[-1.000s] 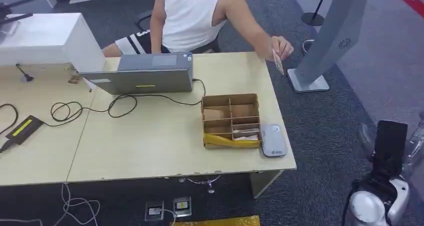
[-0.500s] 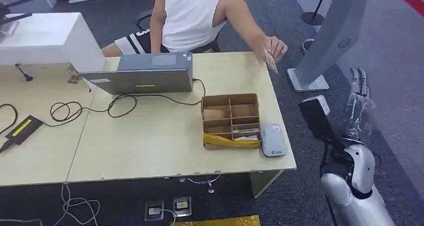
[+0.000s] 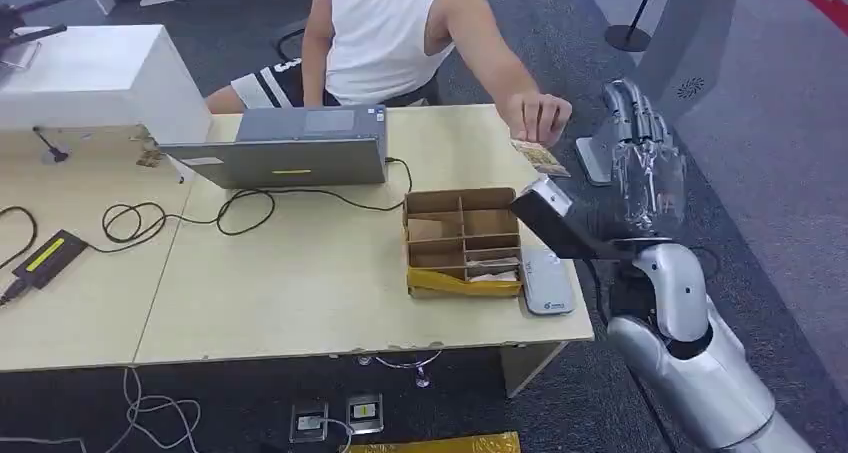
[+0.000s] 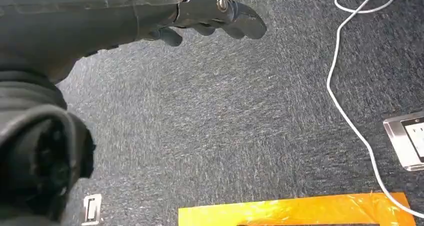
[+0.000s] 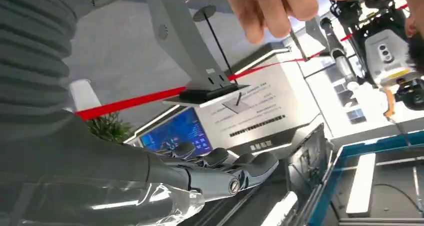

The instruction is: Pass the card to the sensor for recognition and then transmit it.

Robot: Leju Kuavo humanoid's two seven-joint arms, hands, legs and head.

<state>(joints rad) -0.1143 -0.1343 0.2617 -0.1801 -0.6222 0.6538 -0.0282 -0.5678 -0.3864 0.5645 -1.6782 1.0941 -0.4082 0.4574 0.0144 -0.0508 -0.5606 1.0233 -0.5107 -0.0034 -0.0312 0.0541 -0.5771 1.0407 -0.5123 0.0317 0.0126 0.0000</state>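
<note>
Our right arm was raised beside the table's (image 3: 300, 303) right edge, and our right hand (image 3: 640, 143) stood at about three o'clock from the cardboard box (image 3: 462, 239), fingers stretched upward and together, holding nothing. In the right wrist view the same hand (image 5: 210, 173) lay flat with straight fingers (image 5: 255, 163), so we judged it open and empty. The card (image 3: 541, 157) was pinched in the person's hand (image 3: 538, 116), at about one o'clock from the box, over the far right corner of the table and just beside our fingers, not touching them as far as we could see. The print on the card was too small to read. Our forearm covered a part of the grey sensor (image 3: 546, 281), which lay against the right side of the box. Our left hand (image 4: 210, 16) hung over the dark carpet (image 4: 240, 116), fingers loosely bent and gripping nothing; the palm was cut off by the picture edge.
</note>
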